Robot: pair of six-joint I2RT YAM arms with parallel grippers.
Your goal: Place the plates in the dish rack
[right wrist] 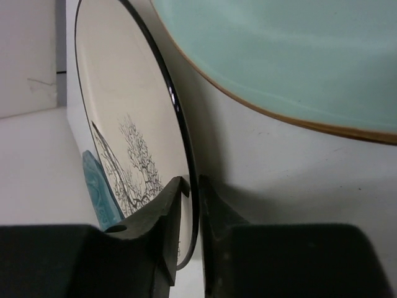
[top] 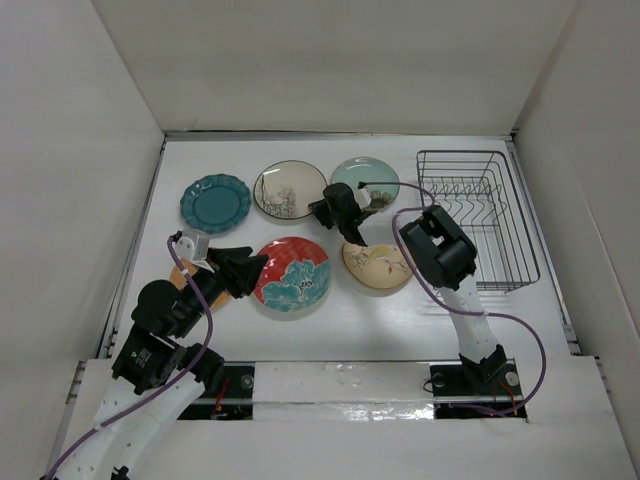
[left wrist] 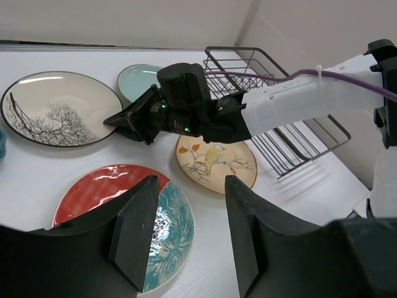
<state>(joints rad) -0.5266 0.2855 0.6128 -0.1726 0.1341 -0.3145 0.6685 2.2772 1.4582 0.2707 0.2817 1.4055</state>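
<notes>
**As the right end effector (right wrist: 191,186) clamps the cream plate (right wrist: 124,112), the left end effector (left wrist: 191,183) stands part open**

Seen from above, the right one sits at the cream plate's edge. The mint plate (top: 370,178) lies just beside it, and the dish rack (top: 478,215) stands to its right on the counter (top: 330,330). How its jaws stand is hidden here. The left one points at the red plate (top: 295,275).

From the left wrist, its own jaws stand part open, holding nothing, over the red plate's edge, with the tan plate (left wrist: 214,161) ahead to the right.

Only the right wrist shows the grip: both fingers (right wrist: 167,217) are narrowed onto the cream plate's dark rim, one on each face.
</notes>
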